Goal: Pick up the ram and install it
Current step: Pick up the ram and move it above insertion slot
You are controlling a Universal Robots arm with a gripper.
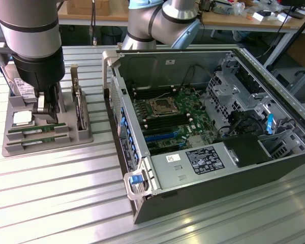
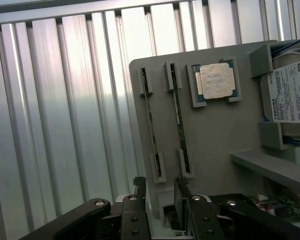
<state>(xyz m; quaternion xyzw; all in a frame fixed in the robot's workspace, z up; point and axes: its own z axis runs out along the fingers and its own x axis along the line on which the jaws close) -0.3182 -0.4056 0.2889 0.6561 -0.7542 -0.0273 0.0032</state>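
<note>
Now: open claw [image 1: 48, 109] above the tray [image 1: 40, 149]

Widest, the opened computer case [image 1: 203, 195] lies at the exterior view's right. Beside it the grey tray holds two ram sticks [image 2: 151, 125] in parallel slots. The claw's jaws stand apart, empty, near them. A CPU [image 1: 22, 118] sits alongside.

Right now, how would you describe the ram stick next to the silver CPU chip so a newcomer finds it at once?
Find the open computer case; on the exterior view's left of it sits a grey tray. Two long, thin green sticks stand on edge in its slots. The ram stick is the one nearest the square silver CPU chip; its twin lies one slot farther off.
</note>
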